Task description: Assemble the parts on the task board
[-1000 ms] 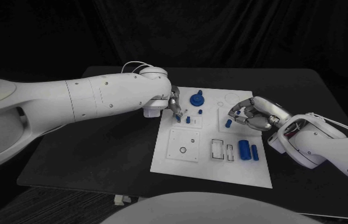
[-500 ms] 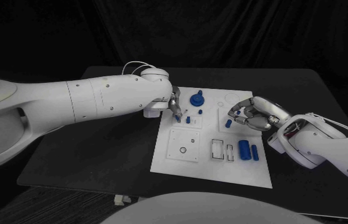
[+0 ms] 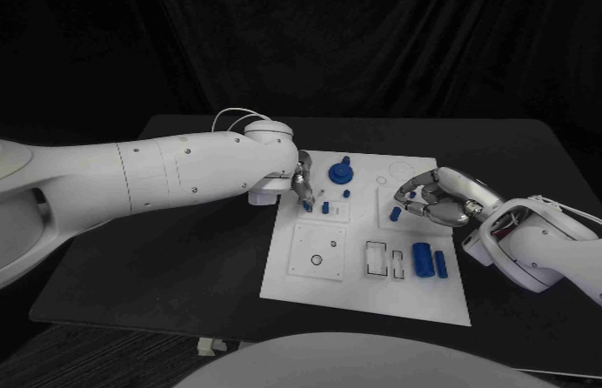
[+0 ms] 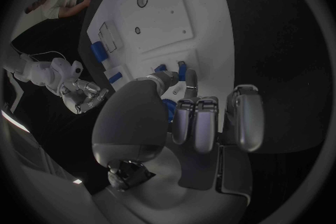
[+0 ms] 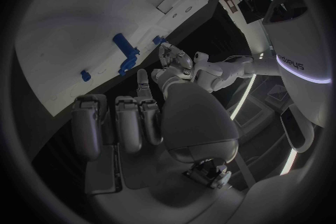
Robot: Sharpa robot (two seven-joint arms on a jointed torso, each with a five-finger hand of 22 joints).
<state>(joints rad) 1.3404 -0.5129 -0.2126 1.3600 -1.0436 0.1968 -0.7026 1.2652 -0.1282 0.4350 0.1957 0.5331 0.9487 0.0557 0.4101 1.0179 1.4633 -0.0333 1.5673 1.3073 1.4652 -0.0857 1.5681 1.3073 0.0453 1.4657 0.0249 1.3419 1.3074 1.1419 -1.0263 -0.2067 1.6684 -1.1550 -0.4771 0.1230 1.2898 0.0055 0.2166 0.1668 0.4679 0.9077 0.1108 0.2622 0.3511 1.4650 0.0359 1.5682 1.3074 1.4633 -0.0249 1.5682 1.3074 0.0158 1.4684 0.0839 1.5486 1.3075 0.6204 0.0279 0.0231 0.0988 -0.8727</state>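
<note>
Two hands over the task board, parts scattered across it

Leftmost, the left arm [image 3: 150, 179] reaches across the black table [image 3: 176, 257] from the picture's left edge. Its left hand [image 3: 301, 182] sits over the far left corner of the task board [image 3: 364, 292], fingers pointing down. In the left wrist view the thumb and a fingertip meet around a small blue peg [image 4: 181, 74] standing just above the board, so the hand pinches it while the other fingers [image 4: 196, 123] lie curled beside it.

Just right of that hand, a short blue peg [image 3: 326, 207] stands in the board, and farther back a round blue knob [image 3: 340, 173] stands upright. Nearer the robot, a square outlined plate [image 3: 318, 250] with a small hole lies on the board's left half, and two narrow rectangular slots [image 3: 385, 261] lie beside it.

Right of the slots, two blue cylinders [image 3: 429, 259] lie side by side on the board. Another small blue piece [image 3: 395, 214] stands just beside the right hand [image 3: 435, 198]. That hand hovers at the board's right edge with its fingers curled inward; whether they hold anything cannot be told. The right arm [image 3: 539, 244] leads off to the right edge.
</note>
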